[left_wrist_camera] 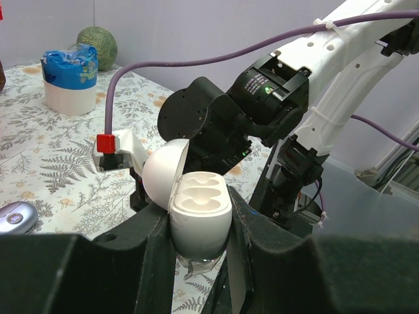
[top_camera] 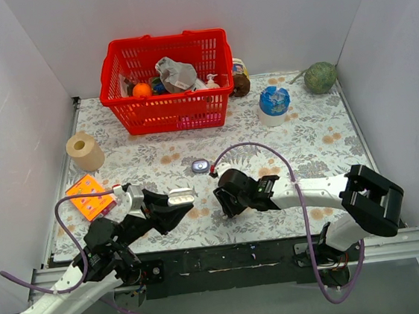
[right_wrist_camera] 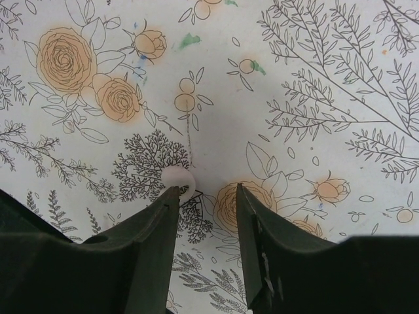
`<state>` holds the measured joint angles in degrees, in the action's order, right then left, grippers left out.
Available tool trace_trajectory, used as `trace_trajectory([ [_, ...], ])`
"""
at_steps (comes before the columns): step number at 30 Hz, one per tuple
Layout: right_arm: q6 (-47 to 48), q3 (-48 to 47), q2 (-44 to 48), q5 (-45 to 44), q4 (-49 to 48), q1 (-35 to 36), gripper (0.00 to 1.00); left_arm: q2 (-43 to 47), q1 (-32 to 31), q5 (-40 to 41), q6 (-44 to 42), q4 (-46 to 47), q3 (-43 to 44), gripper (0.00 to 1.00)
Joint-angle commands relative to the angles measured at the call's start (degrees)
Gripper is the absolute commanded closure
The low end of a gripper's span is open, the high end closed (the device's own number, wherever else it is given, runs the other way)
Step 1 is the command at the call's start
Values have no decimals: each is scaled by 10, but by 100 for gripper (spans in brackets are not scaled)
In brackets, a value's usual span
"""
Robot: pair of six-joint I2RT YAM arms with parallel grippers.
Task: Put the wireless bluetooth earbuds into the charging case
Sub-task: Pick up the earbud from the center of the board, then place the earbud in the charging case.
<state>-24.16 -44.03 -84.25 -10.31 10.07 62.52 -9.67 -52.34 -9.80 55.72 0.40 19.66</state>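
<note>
**Left gripper**

The left gripper (left_wrist_camera: 200,243) is pressed together on the case (left_wrist_camera: 201,216) and pinches its lower body from both sides. The case is white and is held upright, clear of the cloth (top_camera: 320,138). Its lid (left_wrist_camera: 160,171) is swung open to one side. Both wells (left_wrist_camera: 196,190) face up and are empty. Because the grip is low, the top of the case is free of the fingers. An earbud can therefore probably be lowered in from above without meeting a finger or the lid.

**Right gripper**

The right gripper (right_wrist_camera: 206,193) points down at the cloth, near the left gripper. Its jaws are partly spread and nothing is between them. A moderate gap suits a small piece, since less closing travel is needed.

**Earbud**

One earbud (right_wrist_camera: 178,178), a small white round piece, lies on the cloth. It sits at the tip of the finger on the left of the right wrist view and is partly hidden by that finger. It is not centred in the gap. Whether it touches the finger cannot be told. No second earbud shows in any view.

**Step in hand (judgement)**

- The step is the pickup of the first earbud, and nothing is inserted yet.
- The gap should probably move sideways to straddle the earbud before closing. Closing from this position may push the earbud aside.
- Holding the case near the pickup spot keeps the transfer short.

**Other items**

A small lavender oval item (top_camera: 200,165) lies on the cloth beyond both grippers, apart from them.
</note>
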Motion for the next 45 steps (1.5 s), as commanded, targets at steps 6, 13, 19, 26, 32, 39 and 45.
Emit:
trace_trajectory([
  [6, -19, 16, 0, -5, -18, 15, 51, -4, 0, 2, -4, 0, 20, 100],
  [13, -23, 14, -17, -7, -18, 25, 51, -3, 0, 1, 2, 3, 16, 100],
  [19, -21, -3, -38, -10, -14, 28, 52, 1, 0, 4, 0, -1, 20, 100],
  [26, -23, -2, -42, -7, -17, 30, 64, 8, 0, 7, -1, -17, 20, 100],
  [32, -26, 0, -27, -10, -15, 30, 89, 4, 0, 6, -1, -16, 20, 100],
  [39, 60, -36, 143, 40, 88, 29, 99, -6, 0, -19, -14, -7, 27, 100],
  [45, 204, -166, 281, 148, 303, 32, 99, -41, 0, -91, -36, 77, 10, 100],
])
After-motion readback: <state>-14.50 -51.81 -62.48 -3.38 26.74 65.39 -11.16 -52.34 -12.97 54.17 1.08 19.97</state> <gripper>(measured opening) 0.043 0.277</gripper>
